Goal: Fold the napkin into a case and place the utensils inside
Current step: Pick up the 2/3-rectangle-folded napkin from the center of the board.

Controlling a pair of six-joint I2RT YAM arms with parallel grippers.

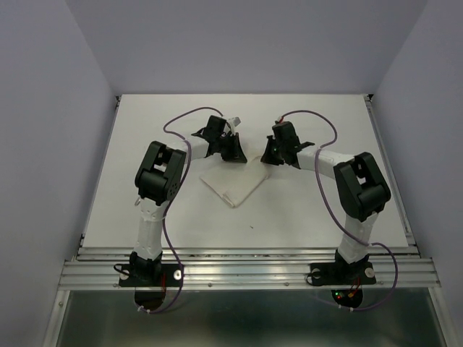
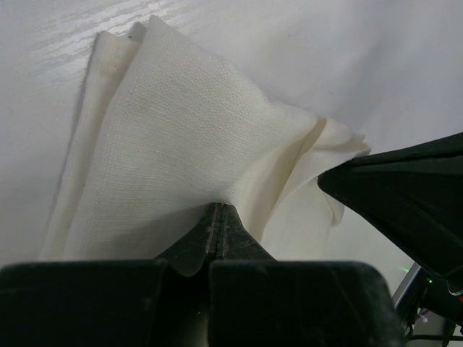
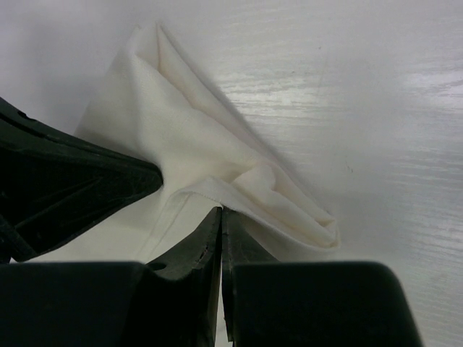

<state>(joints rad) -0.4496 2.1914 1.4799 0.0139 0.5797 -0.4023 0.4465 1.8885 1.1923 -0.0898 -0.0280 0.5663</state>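
**Fig. Two-claw pinch on a part-folded napkin**

The napkin (image 1: pixel 235 182) lies mid-table (image 1: pixel 289 217), between my arms, and is doubled into loose layers. My left claw (image 2: pixel 219 211) is closed flat on a raised fold at its far-left edge. My right claw (image 3: pixel 221 215) is nipped the same way on a hem at the far right. The cloth looks light, thin and limp, draping and puckering. I judge it is best held at hems or corners, layers together, and drawn slowly.

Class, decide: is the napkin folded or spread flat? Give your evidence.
Folded: the napkin shows several stacked layers along its edges in both wrist views, and looks small and compact from overhead.
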